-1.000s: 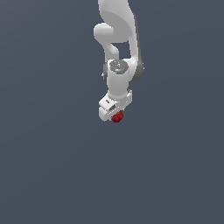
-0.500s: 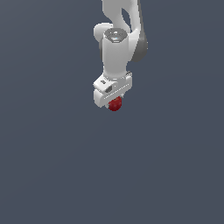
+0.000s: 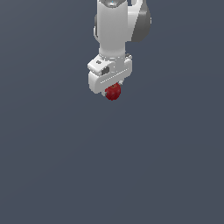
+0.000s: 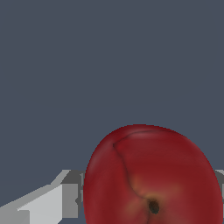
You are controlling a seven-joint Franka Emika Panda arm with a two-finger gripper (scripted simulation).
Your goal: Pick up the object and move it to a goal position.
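The object [image 3: 113, 92] is a small dark red roundish lump, like a plum with a crease and a dark dimple. It sits between the fingers of my white gripper [image 3: 112, 89], which is shut on it and holds it above the grey floor. In the wrist view the object [image 4: 151, 175] fills the near part of the picture. One grey-white finger [image 4: 65, 194] shows beside it, and a sliver of the other finger shows at the opposite edge. The arm hangs down from the top of the exterior view.
A plain dark grey floor [image 3: 112, 175] spreads in all directions. No other object, container or edge shows, and no goal marker is visible.
The gripper has moved up in the exterior view with the red object still in it. The wrist has kept nearly the same angle.
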